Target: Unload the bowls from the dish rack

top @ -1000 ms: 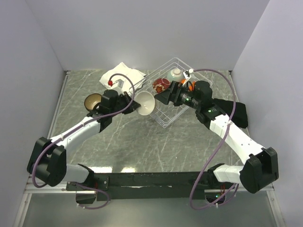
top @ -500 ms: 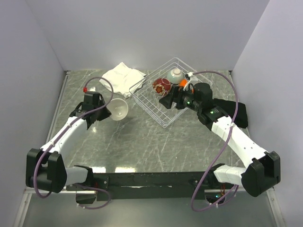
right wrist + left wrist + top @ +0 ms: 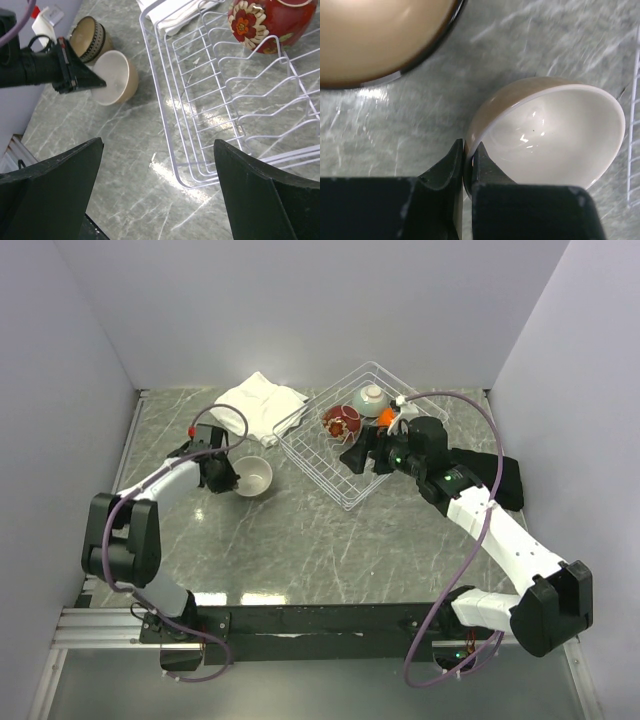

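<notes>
The white wire dish rack (image 3: 322,464) stands at the back centre. It holds a red flowered bowl (image 3: 340,421) and a pale green bowl (image 3: 371,397). My left gripper (image 3: 227,479) is shut on the rim of a cream bowl (image 3: 253,476), low at the table left of the rack. In the left wrist view the fingers (image 3: 468,159) pinch the cream bowl (image 3: 555,135) beside a brown bowl (image 3: 370,35). My right gripper (image 3: 358,456) is open and empty above the rack. Its wrist view shows the gripper (image 3: 160,192), the rack (image 3: 159,100), the red bowl (image 3: 270,20), the cream bowl (image 3: 116,77) and the brown bowl (image 3: 89,33).
A folded white cloth (image 3: 260,402) lies behind the left gripper, touching the rack's left corner. A black cloth (image 3: 506,480) lies at the right under the right arm. An orange item (image 3: 386,413) sits in the rack by the green bowl. Walls close in on three sides.
My left gripper carried the cream bowl from the rack's left edge leftward and down to the table beside the brown bowl. My right gripper shifted slightly over the rack.
</notes>
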`<state>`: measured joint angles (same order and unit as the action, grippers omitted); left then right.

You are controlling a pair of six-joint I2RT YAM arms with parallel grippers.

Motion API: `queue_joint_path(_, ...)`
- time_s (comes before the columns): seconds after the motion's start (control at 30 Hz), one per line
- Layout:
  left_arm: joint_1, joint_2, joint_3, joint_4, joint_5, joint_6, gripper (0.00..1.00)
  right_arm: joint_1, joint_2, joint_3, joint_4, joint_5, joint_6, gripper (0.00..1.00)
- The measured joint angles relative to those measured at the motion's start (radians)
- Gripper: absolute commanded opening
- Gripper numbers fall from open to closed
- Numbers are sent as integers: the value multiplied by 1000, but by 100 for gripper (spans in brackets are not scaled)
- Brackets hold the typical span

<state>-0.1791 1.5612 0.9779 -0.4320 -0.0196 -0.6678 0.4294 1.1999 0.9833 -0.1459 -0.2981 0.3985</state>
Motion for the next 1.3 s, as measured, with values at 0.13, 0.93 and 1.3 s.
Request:
queue_joint_path(0.13, 0, 72, 66, 1, -11, -6, 3, 0, -12, -3, -25, 16, -22, 100)
queue_joint_path(0.93, 1, -94, 114, -50, -50, 3, 91, 0, -4, 45, -86, 88, -139, 100)
queue_joint_path(1.3, 1, -590, -113, -23, -111, 111, 100, 0, 202, 254, -80, 148, -357, 100)
